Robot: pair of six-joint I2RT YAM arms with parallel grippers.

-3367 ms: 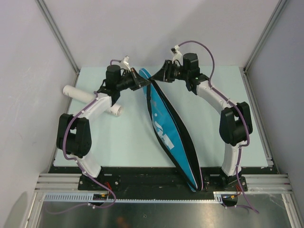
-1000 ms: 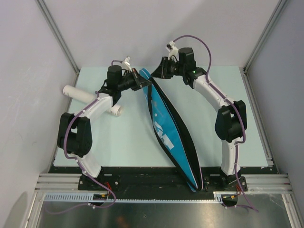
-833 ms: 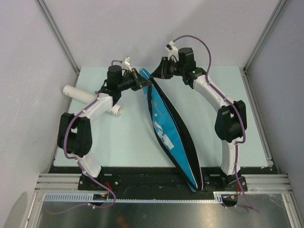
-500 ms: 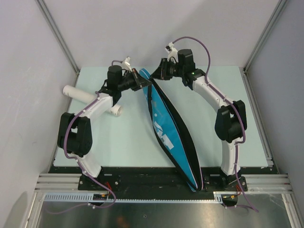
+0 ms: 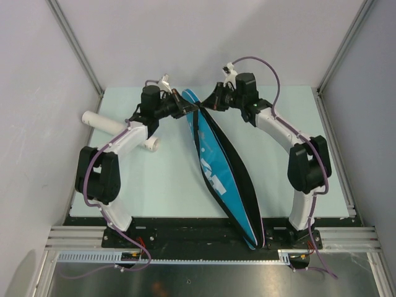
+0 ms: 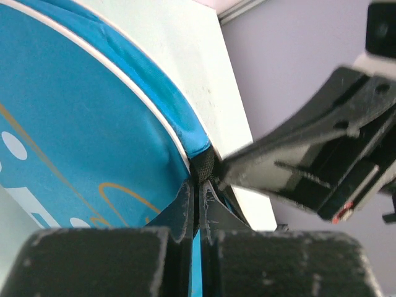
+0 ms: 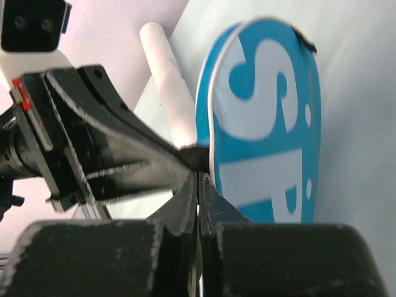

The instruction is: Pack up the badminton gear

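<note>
Blue fabric, white piping, black edge band: one long racket bag, large white letters on its face, widest in the middle and tapering to both ends.

Count: 1 bag, 1 white tube, 2 grippers. No other gear shows outside the bag.

Bag hangs slantwise over the table, its near end over the table's front edge between the arm bases, its far end held up towards the back wall.

Tube lies flat, well to the left of the bag's far end, partly under the left arm.

Left gripper: at the bag's far end, on its left side, fingers pressed together on the bag's rim beside a small black tab.

Right gripper: at the same end, from the right. Fingers fully together, tips at the black tab; cannot tell whether the tab is actually pinched.

The two grippers' tips nearly meet at the bag's tip.

Surface: pale green tabletop, matt. Plain grey walls on three sides, with metal posts in the corners.
</note>
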